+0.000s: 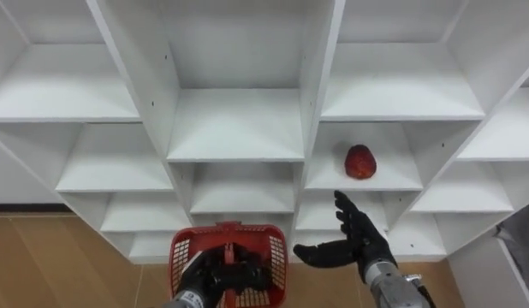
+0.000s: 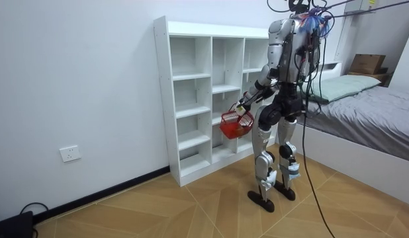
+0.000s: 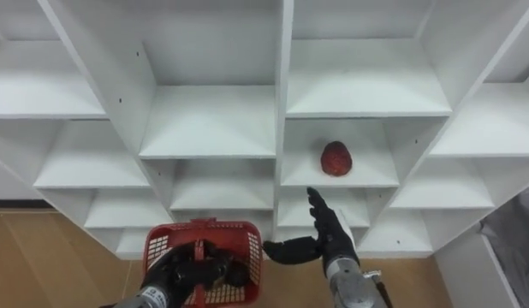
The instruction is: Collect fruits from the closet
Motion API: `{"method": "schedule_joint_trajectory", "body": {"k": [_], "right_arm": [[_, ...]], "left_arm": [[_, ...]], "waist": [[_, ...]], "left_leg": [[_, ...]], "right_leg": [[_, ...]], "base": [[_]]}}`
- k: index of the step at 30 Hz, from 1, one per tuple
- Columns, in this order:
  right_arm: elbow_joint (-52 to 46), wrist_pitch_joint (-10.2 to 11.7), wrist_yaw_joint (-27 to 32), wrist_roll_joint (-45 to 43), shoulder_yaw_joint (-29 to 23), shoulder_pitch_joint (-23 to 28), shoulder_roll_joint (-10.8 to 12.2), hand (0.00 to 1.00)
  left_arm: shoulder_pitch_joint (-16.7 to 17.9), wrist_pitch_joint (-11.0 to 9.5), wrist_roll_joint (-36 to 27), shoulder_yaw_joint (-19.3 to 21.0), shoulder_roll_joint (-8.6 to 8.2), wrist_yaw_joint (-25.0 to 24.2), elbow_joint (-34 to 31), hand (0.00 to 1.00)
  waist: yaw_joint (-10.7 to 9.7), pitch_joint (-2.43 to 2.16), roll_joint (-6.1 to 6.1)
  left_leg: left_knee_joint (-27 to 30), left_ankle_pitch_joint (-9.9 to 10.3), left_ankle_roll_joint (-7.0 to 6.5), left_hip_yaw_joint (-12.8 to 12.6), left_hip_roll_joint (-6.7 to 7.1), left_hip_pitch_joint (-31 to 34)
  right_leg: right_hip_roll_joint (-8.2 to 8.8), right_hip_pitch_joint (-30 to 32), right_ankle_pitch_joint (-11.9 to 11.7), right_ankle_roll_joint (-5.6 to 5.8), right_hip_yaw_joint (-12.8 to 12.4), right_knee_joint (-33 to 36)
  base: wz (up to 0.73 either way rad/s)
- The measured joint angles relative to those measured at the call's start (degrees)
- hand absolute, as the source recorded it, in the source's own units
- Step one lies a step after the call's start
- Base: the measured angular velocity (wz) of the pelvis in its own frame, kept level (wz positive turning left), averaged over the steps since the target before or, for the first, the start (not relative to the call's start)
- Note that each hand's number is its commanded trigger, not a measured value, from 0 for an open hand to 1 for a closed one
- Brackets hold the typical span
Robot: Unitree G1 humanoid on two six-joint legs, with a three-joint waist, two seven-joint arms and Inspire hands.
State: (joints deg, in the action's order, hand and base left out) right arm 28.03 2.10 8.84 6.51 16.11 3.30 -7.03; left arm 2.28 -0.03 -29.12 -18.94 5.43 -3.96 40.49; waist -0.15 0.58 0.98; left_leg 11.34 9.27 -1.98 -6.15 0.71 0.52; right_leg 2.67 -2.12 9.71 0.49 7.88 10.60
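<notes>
Reaching step: red fruit (image 1: 360, 162) lying on a closet (image 1: 239, 128) shelf right of centre. Right robot hand (image 1: 360, 244) spread open below it, not touching; left robot hand (image 1: 215, 278) clamped on the red basket (image 1: 186, 255) handle. Next, likely: extend up and in, close round fruit, lower into basket.

Rounded red fruit (image 1: 360, 162) with darker, perhaps dimpled skin, lying alone on a middle shelf right of centre in the white open-shelved closet (image 1: 239, 128), red plastic mesh basket (image 1: 275, 257) upright, nearer, lower left.

no readable text, labels or numbers anywhere.
</notes>
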Motion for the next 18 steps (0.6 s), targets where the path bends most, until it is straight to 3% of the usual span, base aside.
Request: {"method": "schedule_joint_trajectory", "body": {"k": [11, 14, 18], "right_arm": [[-3.88, 1.7, 5.09, -0.19, -3.99, 0.08, -1.93, 0.0], [-4.01, 2.36, 5.98, -0.17, -4.05, 0.13, -1.9, 0.0], [-4.0, 2.36, 6.72, -0.59, -4.42, 0.16, -1.88, 0.0]], "left_arm": [[0.43, -0.68, -0.11, 1.52, 0.55, 1.21, -2.94, 1.0], [1.14, -0.99, -0.24, 3.05, 0.51, 1.17, -4.29, 1.0], [1.83, -1.26, -0.07, 5.72, 0.72, 1.18, -4.54, 1.0]], "waist": [[-0.25, 0.06, 0.13], [-0.44, 0.35, 0.67], [-0.92, 0.34, 1.04]], "left_leg": [[-0.18, 0.0, 0.0, -0.18, -0.05, -0.92], [-0.74, 0.04, 0.06, -0.21, 0.0, -2.43], [-0.76, 0.15, 0.18, -0.33, 0.0, -3.11]], "right_leg": [[0.0, -0.52, 0.06, -0.02, -0.3, 0.06], [0.05, -1.82, 0.39, -0.03, -0.23, -0.07], [0.04, -2.48, 0.56, -0.04, -0.21, -0.06]], "base": [[-0.01], [-0.01], [0.0]]}}
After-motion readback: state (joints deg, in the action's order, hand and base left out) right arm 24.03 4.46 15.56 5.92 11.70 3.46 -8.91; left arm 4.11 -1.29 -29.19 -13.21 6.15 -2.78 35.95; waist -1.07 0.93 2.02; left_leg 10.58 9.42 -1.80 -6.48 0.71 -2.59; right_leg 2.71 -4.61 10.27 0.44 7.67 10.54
